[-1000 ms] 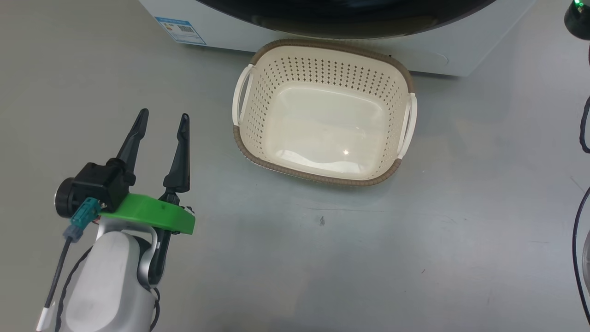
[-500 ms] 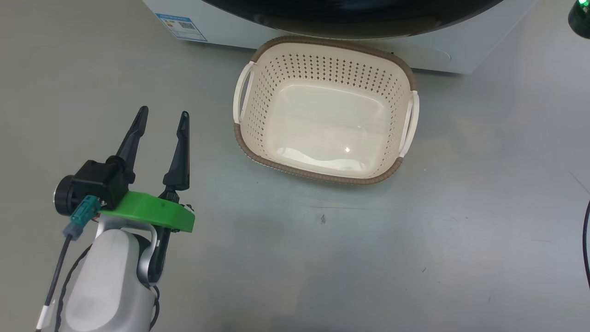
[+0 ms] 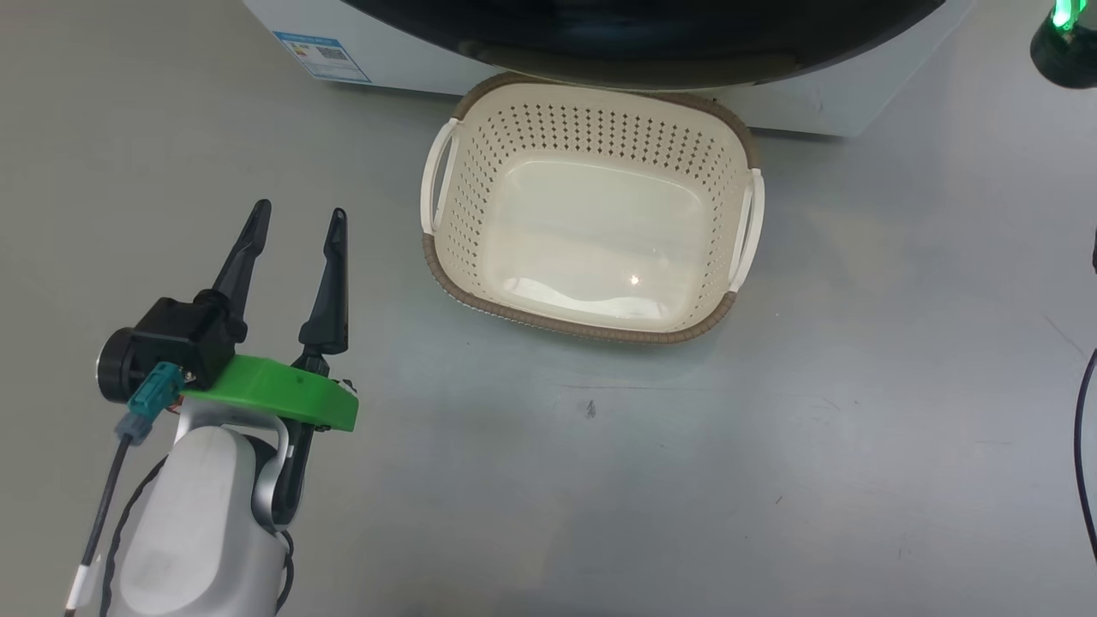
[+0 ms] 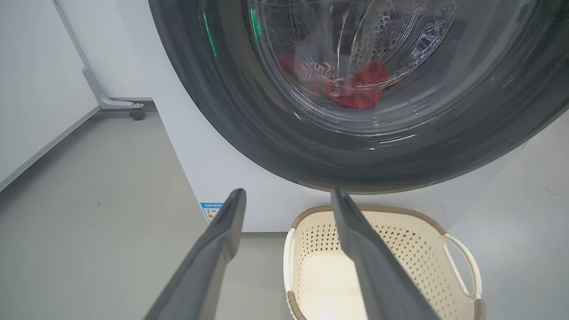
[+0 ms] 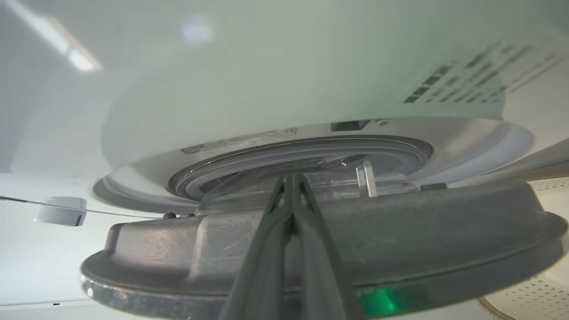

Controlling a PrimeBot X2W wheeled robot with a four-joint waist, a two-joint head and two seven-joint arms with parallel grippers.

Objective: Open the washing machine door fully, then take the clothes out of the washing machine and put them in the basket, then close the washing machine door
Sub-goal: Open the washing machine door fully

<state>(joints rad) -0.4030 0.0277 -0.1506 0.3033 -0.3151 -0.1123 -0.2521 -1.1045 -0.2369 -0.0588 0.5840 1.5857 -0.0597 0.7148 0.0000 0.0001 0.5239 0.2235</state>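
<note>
The washing machine [image 4: 200,155] is white, and its glossy black washing machine door [image 4: 249,133] fills the top of the left wrist view. Red clothes [image 4: 355,86] show through the door's glass, low in the steel drum. The empty cream basket [image 3: 591,330] stands on the floor right in front of the machine. My left gripper [image 3: 300,212] hangs open over bare floor left of the basket, holding nothing. In the right wrist view my right gripper [image 5: 291,178] is shut, its tips against the grey inner side of the door [image 5: 400,231], which stands ajar from the gasket ring [image 5: 302,151].
A blue label [image 3: 321,56] marks the machine's lower left front. At the head view's top right sits a dark unit with a green light [image 3: 1063,38], with black cables [image 3: 1082,446] below. A wheeled stand foot [image 4: 133,111] rests by the white wall left of the machine.
The whole head picture has shifted slightly, so the camera moved. The left gripper stays open in the same pose, and the basket has not moved on the floor.
</note>
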